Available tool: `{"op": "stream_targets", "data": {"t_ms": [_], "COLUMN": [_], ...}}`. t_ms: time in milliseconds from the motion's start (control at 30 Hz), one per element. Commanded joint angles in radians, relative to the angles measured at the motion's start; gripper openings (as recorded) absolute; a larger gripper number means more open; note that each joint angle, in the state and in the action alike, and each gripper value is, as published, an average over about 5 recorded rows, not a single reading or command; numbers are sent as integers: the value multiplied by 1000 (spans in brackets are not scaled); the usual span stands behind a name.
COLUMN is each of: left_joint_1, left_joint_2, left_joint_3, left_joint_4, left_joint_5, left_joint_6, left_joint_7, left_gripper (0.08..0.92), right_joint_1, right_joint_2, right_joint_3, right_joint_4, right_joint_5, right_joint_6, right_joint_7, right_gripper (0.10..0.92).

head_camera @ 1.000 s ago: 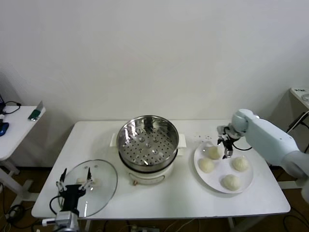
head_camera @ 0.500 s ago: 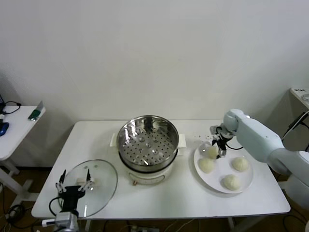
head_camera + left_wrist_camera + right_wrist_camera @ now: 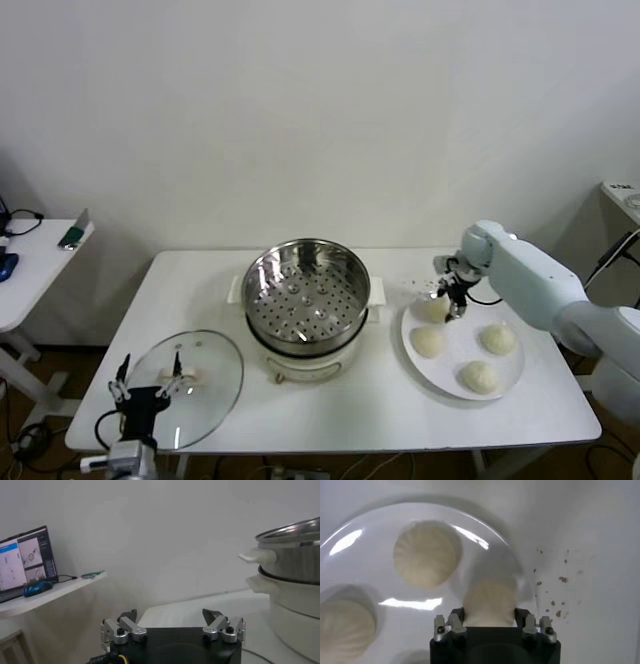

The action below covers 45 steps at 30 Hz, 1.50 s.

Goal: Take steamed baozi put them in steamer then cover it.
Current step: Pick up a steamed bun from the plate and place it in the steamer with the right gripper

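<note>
At lower left of the head view, the left gripper [image 3: 147, 383] is hovering over the glass cover [image 3: 186, 388], which is lying flat on the table [image 3: 330, 410]; its fingers are standing wide apart, holding nothing. At centre, the steamer [image 3: 307, 308] is sitting open, its perforated tray showing no bun. At right, the right gripper [image 3: 447, 297] is closing its fingers on one baozi [image 3: 432, 309] at the plate's [image 3: 505, 379] upper left edge. In the right wrist view the gripper [image 3: 490, 622] is pinching that baozi [image 3: 490, 601] from both sides. Three other buns [image 3: 470, 355] are resting on the plate. The dough looks soft, so a gentle squeeze is probably best, followed by a straight lift that clears the plate rim before carrying toward the steamer.
</note>
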State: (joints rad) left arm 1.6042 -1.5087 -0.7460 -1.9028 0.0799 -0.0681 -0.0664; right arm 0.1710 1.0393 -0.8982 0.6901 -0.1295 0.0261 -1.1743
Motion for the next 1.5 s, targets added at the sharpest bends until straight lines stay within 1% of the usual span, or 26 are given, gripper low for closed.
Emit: {"op": "stream_targets", "data": {"t_ms": [33, 200, 367, 567, 700, 767, 900, 1033, 1167, 1333, 1500], "left_joint_1": [4, 11, 19, 24, 18, 16, 16, 20, 21, 15, 20], "left_joint_2": [1, 2, 15, 22, 19, 19, 23, 23, 18, 21, 29], "left_joint_3": [0, 3, 7, 13, 13, 13, 13, 10, 10, 6, -5], "left_joint_4": [-3, -4, -11, -8, -3, -3, -8, -31, -58, -49, -43], "left_joint_5": [-5, -10, -12, -12, -19, -24, -27, -45, -68, -70, -84], "left_joint_6": [-1, 1, 4, 4, 11, 15, 19, 39, 61, 63, 64], "left_joint_7": [1, -6, -13, -16, -28, -30, -30, -36, -39, -43, -48], "left_gripper": [823, 823, 823, 823, 823, 823, 823, 823, 823, 823, 823], "right_joint_1": [263, 442, 537, 556, 527, 499, 413, 337, 280, 216, 175], "right_joint_2": [-1, 96, 227, 357, 419, 449, 502, 522, 525, 527, 524], "right_joint_3": [-218, -337, -353, -314, -299, -286, -233, -211, -208, -173, -160], "right_joint_4": [78, 86, 89, 119, 162, 172, 157, 145, 151, 157, 149], "right_joint_5": [148, 221, 226, 143, 91, 31, -150, -280, -365, -493, -532], "right_joint_6": [109, 228, 344, 469, 504, 527, 590, 631, 657, 687, 691], "right_joint_7": [-38, -101, -136, -131, -118, -107, -71, -35, -17, 7, 15], "right_gripper": [655, 661, 668, 670, 670, 670, 670, 673, 678, 679, 682]}}
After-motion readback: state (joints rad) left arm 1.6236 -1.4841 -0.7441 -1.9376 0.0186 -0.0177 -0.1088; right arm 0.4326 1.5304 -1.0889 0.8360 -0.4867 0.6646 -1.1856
